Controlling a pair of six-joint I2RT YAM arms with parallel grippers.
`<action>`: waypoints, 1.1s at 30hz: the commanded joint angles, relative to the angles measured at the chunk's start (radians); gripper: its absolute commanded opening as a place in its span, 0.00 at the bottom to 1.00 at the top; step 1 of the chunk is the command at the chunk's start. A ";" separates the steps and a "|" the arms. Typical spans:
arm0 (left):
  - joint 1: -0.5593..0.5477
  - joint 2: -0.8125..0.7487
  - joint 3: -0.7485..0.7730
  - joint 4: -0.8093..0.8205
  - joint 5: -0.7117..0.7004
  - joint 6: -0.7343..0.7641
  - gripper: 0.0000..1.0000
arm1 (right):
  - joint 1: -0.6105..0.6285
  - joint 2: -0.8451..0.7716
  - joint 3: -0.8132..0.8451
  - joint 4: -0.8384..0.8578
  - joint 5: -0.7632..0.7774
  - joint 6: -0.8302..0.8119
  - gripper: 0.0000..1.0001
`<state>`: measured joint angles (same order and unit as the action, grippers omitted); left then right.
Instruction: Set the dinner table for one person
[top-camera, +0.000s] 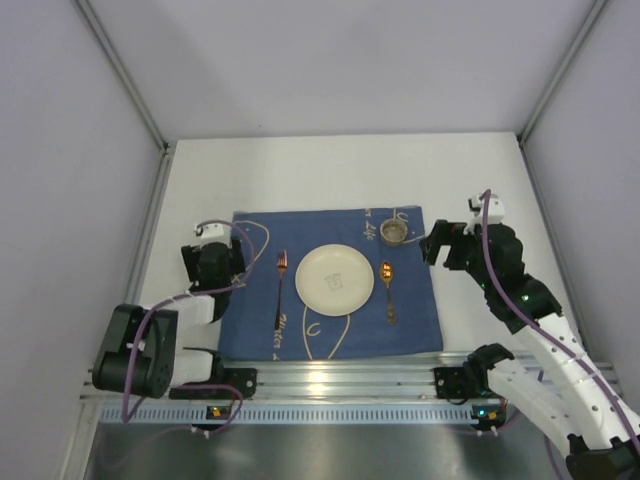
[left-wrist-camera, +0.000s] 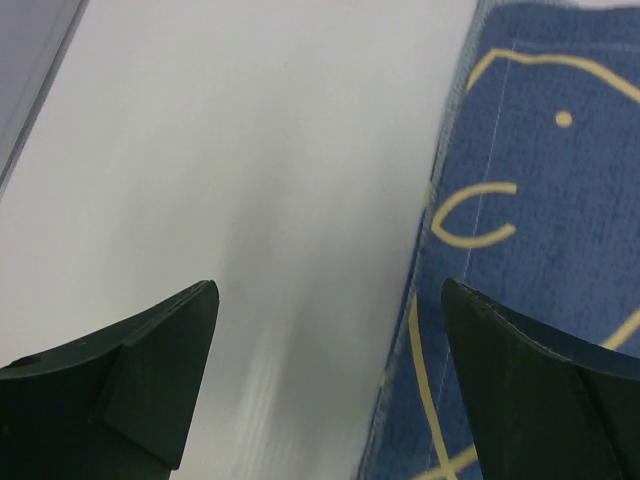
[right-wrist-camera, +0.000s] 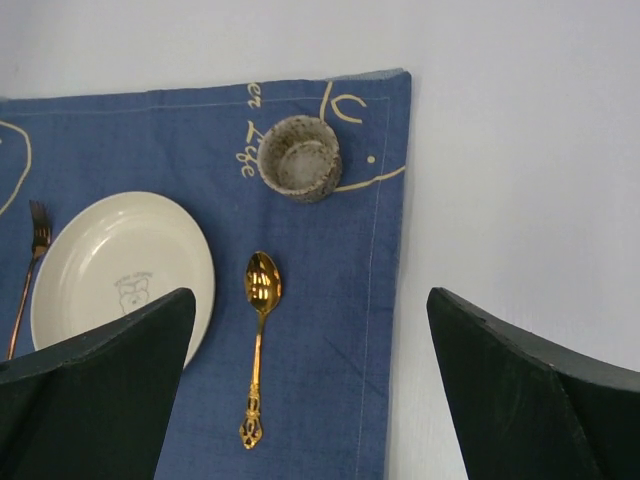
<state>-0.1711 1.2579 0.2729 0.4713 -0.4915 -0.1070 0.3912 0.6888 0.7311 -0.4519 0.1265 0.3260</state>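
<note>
The white dinner table (top-camera: 300, 175) carries a navy blue cloth (top-camera: 410, 320) with pale fish outlines. On the cloth lie a cream plate (top-camera: 334, 277) in the middle, a copper fork (top-camera: 280, 285) to its left, a gold spoon (top-camera: 388, 290) to its right and a small speckled cup (top-camera: 394, 231) at the far right corner. My left gripper (top-camera: 236, 262) is open and empty at the cloth's left edge (left-wrist-camera: 440, 220). My right gripper (top-camera: 436, 243) is open and empty just right of the cup (right-wrist-camera: 299, 158), above the cloth's right edge; the spoon (right-wrist-camera: 258, 335) and plate (right-wrist-camera: 120, 270) lie below it.
Grey walls with metal posts (top-camera: 130, 90) enclose the table on three sides. An aluminium rail (top-camera: 340, 375) runs along the near edge with both arm bases on it. Bare white tabletop (right-wrist-camera: 520, 180) lies right of the cloth.
</note>
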 joint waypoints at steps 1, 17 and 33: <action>0.085 0.079 0.041 0.335 0.171 0.021 0.98 | 0.009 -0.032 -0.019 0.032 0.031 0.004 1.00; 0.139 0.308 0.054 0.592 0.378 0.052 0.98 | 0.009 0.049 -0.019 0.038 0.072 0.113 1.00; 0.139 0.310 0.049 0.606 0.376 0.058 0.98 | -0.037 0.018 -0.386 0.577 0.187 -0.452 1.00</action>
<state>-0.0383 1.5646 0.3309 0.9936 -0.1329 -0.0547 0.3805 0.7269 0.4210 -0.1230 0.3111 0.0261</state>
